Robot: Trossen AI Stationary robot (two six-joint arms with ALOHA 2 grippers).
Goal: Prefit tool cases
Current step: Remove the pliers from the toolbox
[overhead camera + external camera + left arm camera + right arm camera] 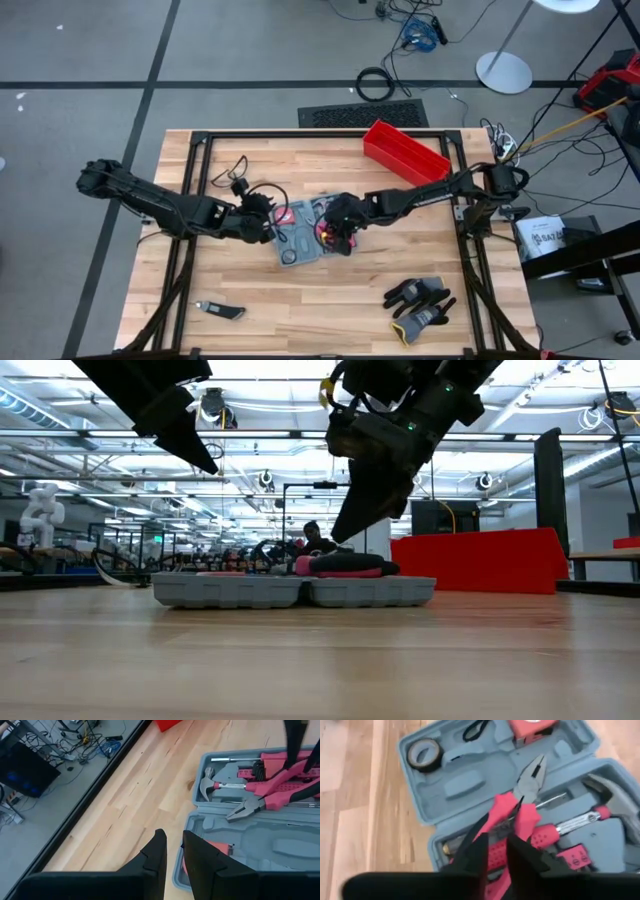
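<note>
Grey-blue tool case (305, 232) lies open flat at table centre, both halves up. Right gripper (340, 236) reaches in from right, angled down over case's right half, fingers nearly shut just above pink-handled pliers (522, 800); cannot tell whether gripping. Left gripper (262, 212) stretched in from left, hanging above case's left edge, fingers (152, 860) narrow gap, holding nothing. Red bin (403, 150) near far edge, gloves (420, 303) near front right, well apart. Bare wood in front of case.
</note>
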